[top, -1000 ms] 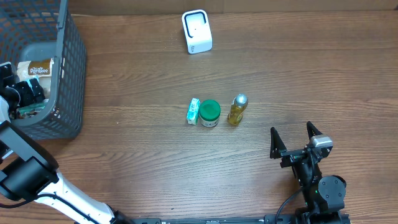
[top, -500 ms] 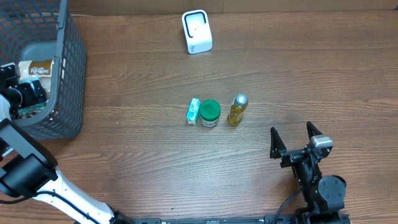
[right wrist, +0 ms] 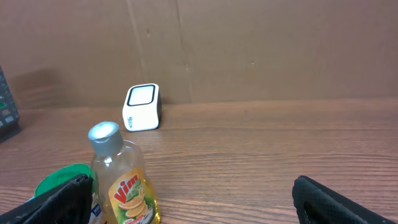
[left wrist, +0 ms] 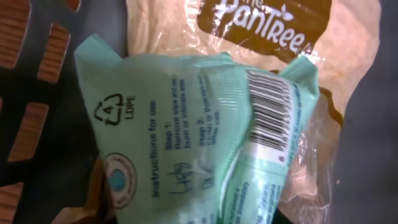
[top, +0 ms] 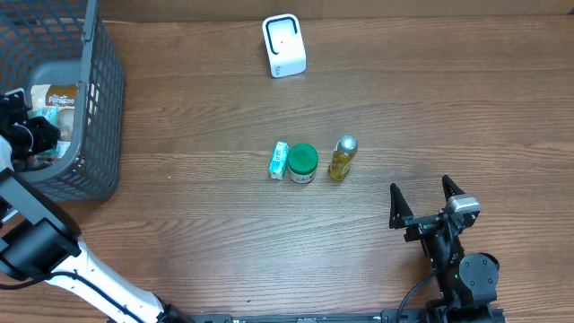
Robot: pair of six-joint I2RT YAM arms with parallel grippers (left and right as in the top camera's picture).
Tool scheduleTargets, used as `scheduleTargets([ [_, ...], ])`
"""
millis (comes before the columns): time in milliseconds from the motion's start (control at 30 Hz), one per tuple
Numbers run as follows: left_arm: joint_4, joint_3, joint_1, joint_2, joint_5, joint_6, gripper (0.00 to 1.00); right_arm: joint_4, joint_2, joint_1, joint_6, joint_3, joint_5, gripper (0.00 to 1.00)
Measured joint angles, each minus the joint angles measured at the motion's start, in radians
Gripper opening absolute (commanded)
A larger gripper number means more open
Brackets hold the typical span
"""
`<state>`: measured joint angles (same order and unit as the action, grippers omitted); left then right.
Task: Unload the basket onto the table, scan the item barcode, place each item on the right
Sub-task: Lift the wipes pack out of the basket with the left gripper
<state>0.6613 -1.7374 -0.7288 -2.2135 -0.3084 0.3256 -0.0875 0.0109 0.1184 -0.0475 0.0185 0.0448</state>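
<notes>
Left wrist view is filled, right up against the left pincer [top: 40, 135], by a crumpled mint-green plastic packet [left wrist: 186, 124]. Its black-and-white barcode [left wrist: 270, 112] is turned up and slightly creased. The pincer's own fingers do not show there, but from overhead they can be made out among the goods. They are already pinching the packet.

Against a second ago, the overhead view shows the left arm's head shifted a little to the right in the dark grey plastic mesh basket [top: 99, 108]. The bag beyond it looks nudged, and nothing else has moved. I read this as the pick getting under way; the item lies in the basket and no scan has been made.

The packet carries a recycling triangle with "4" and "LDPE", then "Instructions for use:" over step lines too small to read. Just beyond it, partly underneath, lies a clear bag of something pale with a brown label [left wrist: 261, 18] reading "PanTree".

The right pincer [top: 420, 199] rests spread wide and empty. Ahead of it stands a yellow bottle with a silver cap [top: 341, 159], labelled "Vim". Beside that are a green-lidded round tub [top: 303, 163] and a small mint-and-white carton [top: 280, 161]. Farther ahead sits the white box-shaped scanner [top: 284, 45] on the brown wooden worktop [top: 448, 90], well apart from the basket.
</notes>
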Motion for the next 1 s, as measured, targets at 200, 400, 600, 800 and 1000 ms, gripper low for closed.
scheduleTargets([
  [200, 0.037, -0.02, 0.001, 0.002, -0.045, -0.083, 0.04, 0.0, 0.0, 0.0, 0.0, 0.0, 0.0, 1.0],
  [400, 0.063, -0.036, 0.005, 0.079, -0.058, -0.161, 0.04, 0.0, 0.0, 0.0, 0.0, 0.0, 0.0, 1.0],
  [600, 0.005, -0.121, 0.008, 0.369, -0.058, -0.253, 0.04, 0.0, 0.0, 0.0, 0.0, 0.0, 0.0, 1.0],
  [800, 0.023, -0.178, 0.008, 0.631, -0.023, -0.298, 0.08, 0.0, 0.0, 0.0, -0.001, 0.0, 0.0, 1.0],
  [1000, 0.122, -0.17, 0.012, 0.617, 0.01, -0.33, 0.06, 0.0, 0.0, 0.0, 0.0, 0.0, 0.0, 1.0],
])
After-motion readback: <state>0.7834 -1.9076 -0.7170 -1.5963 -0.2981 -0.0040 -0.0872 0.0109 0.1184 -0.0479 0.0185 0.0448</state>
